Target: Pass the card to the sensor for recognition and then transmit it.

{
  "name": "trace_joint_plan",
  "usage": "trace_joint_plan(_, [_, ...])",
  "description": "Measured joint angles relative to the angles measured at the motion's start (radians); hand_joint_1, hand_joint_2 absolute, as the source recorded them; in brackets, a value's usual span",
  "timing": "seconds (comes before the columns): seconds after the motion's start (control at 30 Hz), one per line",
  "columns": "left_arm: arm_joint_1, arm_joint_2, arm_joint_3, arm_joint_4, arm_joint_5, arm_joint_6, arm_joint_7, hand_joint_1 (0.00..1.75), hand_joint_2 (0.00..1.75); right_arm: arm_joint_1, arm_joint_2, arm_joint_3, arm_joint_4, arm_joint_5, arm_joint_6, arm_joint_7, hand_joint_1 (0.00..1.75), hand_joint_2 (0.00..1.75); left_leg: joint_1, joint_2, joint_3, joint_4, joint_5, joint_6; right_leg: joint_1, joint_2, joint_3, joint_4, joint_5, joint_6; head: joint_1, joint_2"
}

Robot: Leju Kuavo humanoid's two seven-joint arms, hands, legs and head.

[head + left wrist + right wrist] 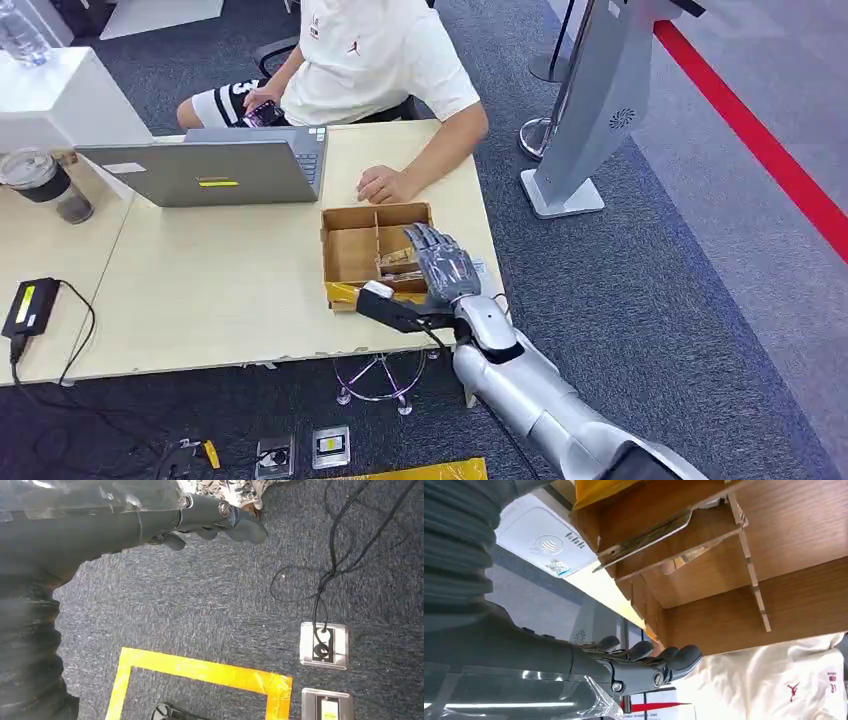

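Wood makes up the divided box (372, 240) near the worktop's (220, 300) right front corner, and the right hand (440, 265) hovers over its right-hand compartments, fingers spread wide and holding nothing. The step in hand looks like the pick-up: the card (644, 537) lies tilted in the compartment beneath the fingers, propped against a divider, with what seem to be other cards beside it. The left-hand compartments appear bare. The white sensor (541, 542) lies just beside the box, at the worktop's right edge. Next, I judge, the fingers must lower and pinch the card's raised edge. The left hand (215, 517) hangs over the floor, fingers open, holding nothing.
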Motion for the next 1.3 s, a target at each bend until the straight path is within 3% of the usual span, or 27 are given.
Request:
trace_joint_plan(0.37, [0.001,0.000,0.002,0.000,0.008,0.000,0.000,0.00,1.75,-0.017,-0.005,-0.028,-0.023,0.004,-0.066,-0.003,0.00,1.75,0.000,0.000,0.000,0.000,0.000,0.000,0.000,0.000,0.000,0.000,0.000,0.000,0.000,0.000])
trace_joint_plan(0.67, [0.004,0.000,0.003,0.000,0.015,-0.001,-0.001,0.00,1.75,-0.017,-0.021,-0.044,-0.139,0.013,-0.021,0.011,0.00,1.75,0.000,0.000,0.000,0.000,0.000,0.000,0.000,0.000,0.000,0.000,0.000,0.000,0.000,0.000])
trace_joint_plan(1.0, [0.004,0.000,0.003,0.000,0.014,-0.002,-0.001,0.00,1.75,-0.008,-0.025,-0.044,-0.177,0.011,-0.007,0.010,0.00,1.75,0.000,0.000,0.000,0.000,0.000,0.000,0.000,0.000,0.000,0.000,0.000,0.000,0.000,0.000])
trace_joint_plan(1.3, [0.005,0.001,0.003,0.000,0.018,-0.005,-0.001,0.00,1.75,0.004,-0.019,-0.043,-0.176,-0.005,0.054,-0.021,0.00,1.75,0.000,0.000,0.000,0.000,0.000,0.000,0.000,0.000,0.000,0.000,0.000,0.000,0.000,0.000])
